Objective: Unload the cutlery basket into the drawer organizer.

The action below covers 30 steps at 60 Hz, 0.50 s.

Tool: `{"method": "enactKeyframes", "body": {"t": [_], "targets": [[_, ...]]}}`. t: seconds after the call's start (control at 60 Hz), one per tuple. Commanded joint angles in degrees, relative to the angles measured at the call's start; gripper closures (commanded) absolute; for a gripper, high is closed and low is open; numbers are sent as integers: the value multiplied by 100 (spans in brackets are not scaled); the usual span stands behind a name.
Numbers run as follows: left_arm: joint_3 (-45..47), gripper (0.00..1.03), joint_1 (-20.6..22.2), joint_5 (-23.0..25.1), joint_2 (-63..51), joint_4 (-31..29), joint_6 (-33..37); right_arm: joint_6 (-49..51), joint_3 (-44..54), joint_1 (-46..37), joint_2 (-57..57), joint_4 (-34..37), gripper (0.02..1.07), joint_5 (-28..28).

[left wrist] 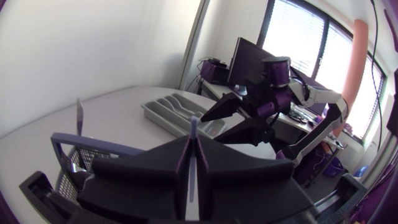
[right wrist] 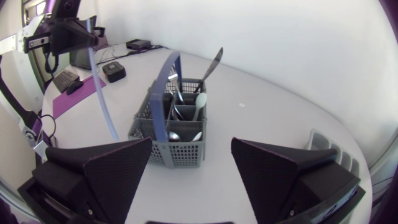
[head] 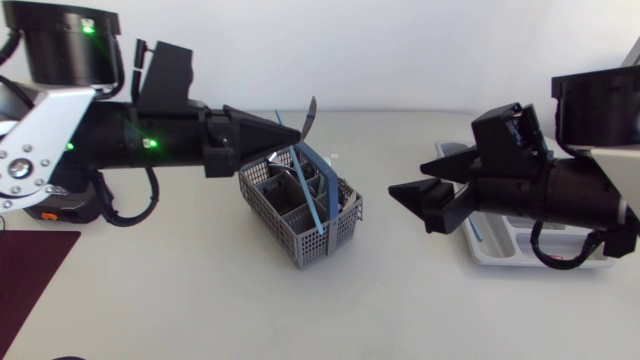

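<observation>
Head view: L gripper point(head: 297, 134) over rear corner of cutlery basket point(head: 335, 232); fingers pressed together at tip, what's between them unclear from here; basket mid-table point(head: 200, 300), grey mesh, several compartments; one metal piece point(head: 310, 112) stands tilted out of rear compartment, just beside L gripper tip; R gripper point(head: 410, 208) to basket's right, apart from it, fingers spread wide, nothing held; drawer organizer point(head: 482, 252) at table's right, mostly covered by R arm, only near rim and one end visible; green lights point(head: 150, 143) on L arm; dark red mat point(head: 35, 280) at near-left corner.

L wrist view: fingers clamped on thin pale-blue strip point(left wrist: 193, 127), tip pokes out ahead of them; can't tell what kind of utensil; basket under and beside gripper; organizer ahead across table, R gripper above its near end.

R wrist view: both fingers far apart, basket ahead between them, not touching; blue handle point(right wrist: 160, 84) arches over basket; spoon bowls point(right wrist: 176, 134) in near compartments; strip hangs from L gripper beside basket, lower end near table; organizer corner beside R finger.
</observation>
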<state>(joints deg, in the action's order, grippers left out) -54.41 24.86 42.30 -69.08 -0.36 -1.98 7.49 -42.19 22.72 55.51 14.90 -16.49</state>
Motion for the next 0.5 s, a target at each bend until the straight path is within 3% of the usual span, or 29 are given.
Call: {"method": "enactKeyframes", "body": {"t": [0.0,0.2,0.317,0.45,0.483], "targets": [[-254,100,142,164,-317,-34,-277,-177,97,312,-13,49,16,-30],[-562,100,221,481,-976,-17,-690,-344,1,971,241,-31,17,-21],[-667,100,326,568,-1178,-17,-866,-415,-105,1217,461,-57,25,-30],[-773,100,379,621,-1310,-17,-989,-415,-184,1375,602,-57,25,-82],[-808,100,397,630,-1336,-17,-1033,-423,-228,1393,628,-66,33,-153]]}}
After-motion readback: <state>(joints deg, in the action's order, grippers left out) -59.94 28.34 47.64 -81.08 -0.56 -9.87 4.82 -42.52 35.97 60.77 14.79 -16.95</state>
